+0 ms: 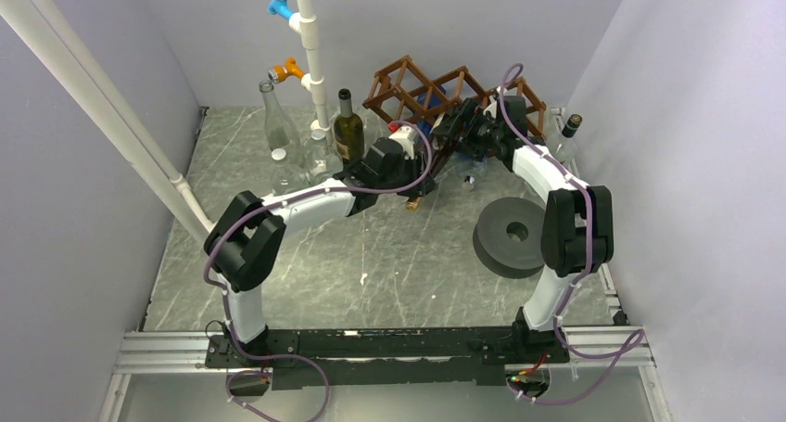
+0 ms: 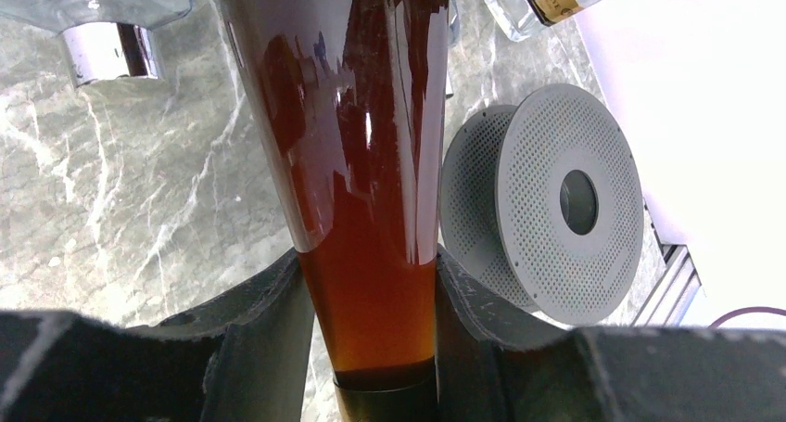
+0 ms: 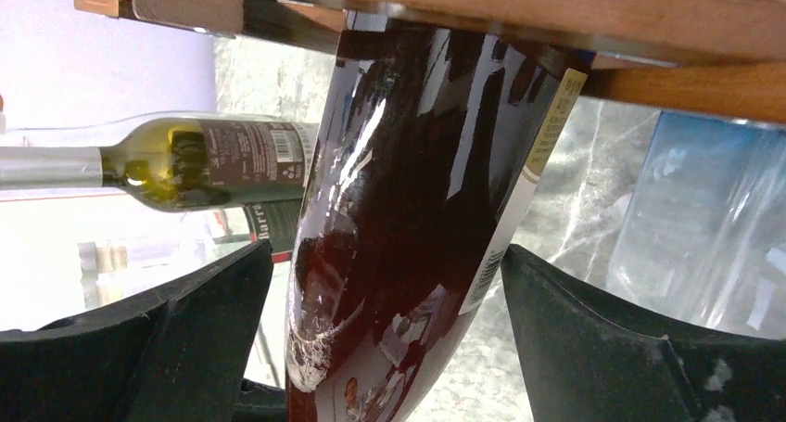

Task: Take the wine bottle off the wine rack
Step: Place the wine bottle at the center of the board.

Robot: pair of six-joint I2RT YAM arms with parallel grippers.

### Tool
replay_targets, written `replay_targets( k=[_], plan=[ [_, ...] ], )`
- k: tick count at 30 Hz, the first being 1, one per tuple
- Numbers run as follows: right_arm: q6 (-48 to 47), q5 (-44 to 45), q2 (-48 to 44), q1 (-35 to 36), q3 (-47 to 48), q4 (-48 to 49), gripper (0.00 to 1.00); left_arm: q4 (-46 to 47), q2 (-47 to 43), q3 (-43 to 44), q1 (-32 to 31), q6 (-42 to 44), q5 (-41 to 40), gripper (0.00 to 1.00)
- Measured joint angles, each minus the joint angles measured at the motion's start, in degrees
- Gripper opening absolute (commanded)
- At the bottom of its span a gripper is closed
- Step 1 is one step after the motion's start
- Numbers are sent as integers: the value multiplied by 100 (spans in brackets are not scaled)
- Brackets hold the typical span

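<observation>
Table: grey marbled top (image 1: 371,255), with both arms reaching toward its far side.
Wine rack: brown wooden lattice (image 3: 463,0) at the back of the table. In the right wrist view its slats cross right over the bottle's body.
Spool: a grey perforated reel (image 2: 556,209) sits on the table just right of the action, apart from the rack.
Wine bottle: dark red-brown glass (image 2: 371,162). Its body is under the rack's slats and its neck end points toward the left arm.
Other bottles: 1 green (image 1: 348,125) and 3 clear (image 1: 272,116) stand upright left of the rack.
Left gripper: clamped on the wine bottle (image 2: 369,255), with both black fingers (image 2: 269,320) pressed against the narrow end.
Right gripper: it straddles the wide body (image 3: 387,250) with its jaws spread. The right finger (image 3: 630,348) looks to be at the label edge, but the jaws are not actually squeezing.
</observation>
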Motion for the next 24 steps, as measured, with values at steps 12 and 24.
replay_targets(
  k=[12, 24],
  plan=[
    [531, -446, -2, -4, -442, 680, 89, -151, -304, -238, -68, 20, -39, 0],
    [748, -560, -382, 76, -1049, 955, 89, -457, -704, -505, -195, 17, -81, 0]
  ],
)
